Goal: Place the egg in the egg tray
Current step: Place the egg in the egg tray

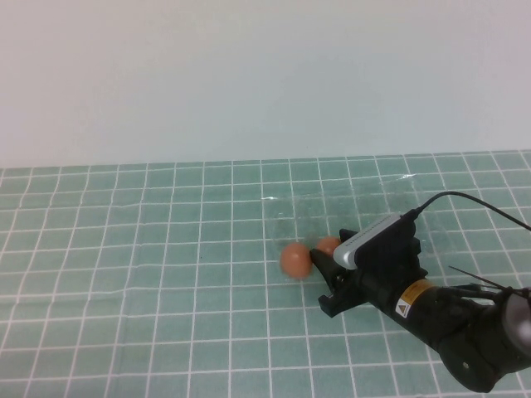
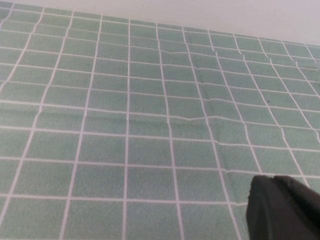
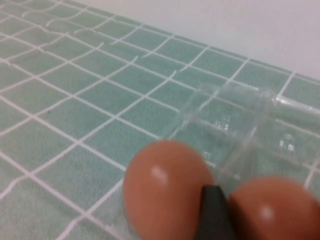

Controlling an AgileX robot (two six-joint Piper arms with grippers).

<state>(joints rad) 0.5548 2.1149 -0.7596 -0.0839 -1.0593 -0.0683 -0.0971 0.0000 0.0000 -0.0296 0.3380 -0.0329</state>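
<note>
Two orange-brown eggs lie side by side at the near edge of the clear egg tray (image 1: pixel 357 207). One egg (image 1: pixel 294 259) sits free on the left. My right gripper (image 1: pixel 332 249) is closed around the other egg (image 1: pixel 328 245). In the right wrist view one dark fingertip (image 3: pixel 212 210) is wedged between the free egg (image 3: pixel 167 185) and the held egg (image 3: pixel 275 210); the other finger is out of frame. The tray's shallow cups (image 3: pixel 240 120) show just beyond the eggs. My left gripper (image 2: pixel 282 210) is shut and empty over bare tiles, and is out of the high view.
A green tiled cloth (image 1: pixel 124 249) covers the table up to a pale wall (image 1: pixel 249 75) at the back. The right arm's black cable (image 1: pixel 473 203) loops over the tray's right side.
</note>
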